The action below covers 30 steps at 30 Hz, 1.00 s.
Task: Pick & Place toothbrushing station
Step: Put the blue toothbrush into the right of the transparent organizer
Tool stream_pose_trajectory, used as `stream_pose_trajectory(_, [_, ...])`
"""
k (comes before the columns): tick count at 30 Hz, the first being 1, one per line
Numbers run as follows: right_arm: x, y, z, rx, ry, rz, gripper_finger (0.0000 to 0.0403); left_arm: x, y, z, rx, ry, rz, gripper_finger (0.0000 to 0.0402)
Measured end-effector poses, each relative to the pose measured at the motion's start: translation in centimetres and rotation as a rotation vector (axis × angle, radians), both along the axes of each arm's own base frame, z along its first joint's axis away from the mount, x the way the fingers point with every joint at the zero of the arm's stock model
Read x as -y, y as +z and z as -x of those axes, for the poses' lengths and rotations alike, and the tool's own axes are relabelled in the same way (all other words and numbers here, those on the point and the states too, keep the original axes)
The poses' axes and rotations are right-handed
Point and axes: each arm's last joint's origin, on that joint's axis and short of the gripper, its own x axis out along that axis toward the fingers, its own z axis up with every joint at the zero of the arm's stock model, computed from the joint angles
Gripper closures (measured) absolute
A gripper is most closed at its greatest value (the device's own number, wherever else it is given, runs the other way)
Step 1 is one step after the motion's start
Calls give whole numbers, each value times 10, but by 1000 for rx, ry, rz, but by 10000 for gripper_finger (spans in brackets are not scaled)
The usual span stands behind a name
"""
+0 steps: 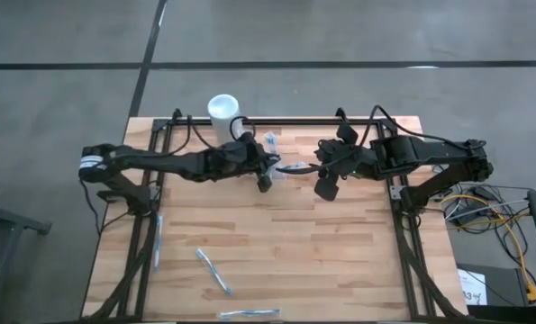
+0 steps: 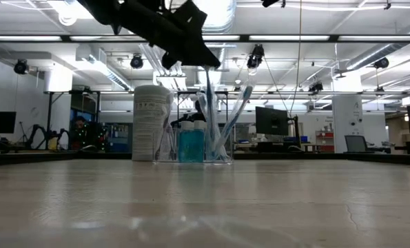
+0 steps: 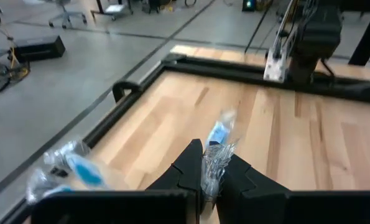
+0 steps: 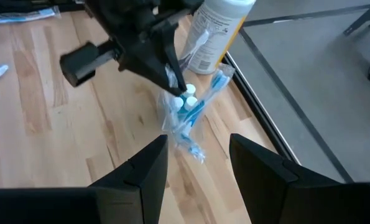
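While your left gripper (image 4: 175, 81) pinches a wrapped toothbrush (image 3: 217, 155) standing in the toothbrushing station (image 2: 194, 141), the clear holder sits on the table (image 1: 277, 252) beside the white cylinder (image 1: 222, 112). Your right gripper (image 4: 197, 165) hovers near it, fingers spread, likely ready to grasp.

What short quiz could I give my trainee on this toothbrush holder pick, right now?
1. True or false: the left gripper is closed on something at the top of the clear holder.
2. Which sits closest to the holder? A) white container B) loose toothbrushes C) yellow cable
3. Fill in: the right gripper is ____, apart from the holder.

Key: 1 true, its fingers pinch a clear item there. 2 A. 3 open.
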Motion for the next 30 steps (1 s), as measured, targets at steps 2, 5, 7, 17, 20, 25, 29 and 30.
stream_pose_trajectory(2, [0, 0, 0, -1, 0, 0, 234, 0, -5, -2, -17, 0, 5, 378])
stream_pose_trajectory(5, [0, 0, 0, -1, 0, 0, 234, -1, -11, -5, -35, 1, 10, 378])
stream_pose_trajectory(7, [0, 0, 0, -2, 0, 0, 234, -1, -15, -7, -50, 1, 11, 378])
stream_pose_trajectory(17, [0, 0, 0, -8, 5, 5, 234, -2, -32, -14, -112, 5, 18, 377])
stream_pose_trajectory(20, [0, 0, 0, -8, 5, 5, 234, -2, -34, -15, -115, 3, 15, 372])
stream_pose_trajectory(25, [0, -1, 0, -9, 5, 5, 234, -2, -34, -14, -130, -8, -9, 362])
stream_pose_trajectory(29, [0, -1, 0, -9, 5, 5, 234, -3, -33, -14, -131, 14, -12, 352])
stream_pose_trajectory(30, [0, -1, 0, -9, 5, 6, 234, -3, -33, -14, -131, 15, -12, 348])
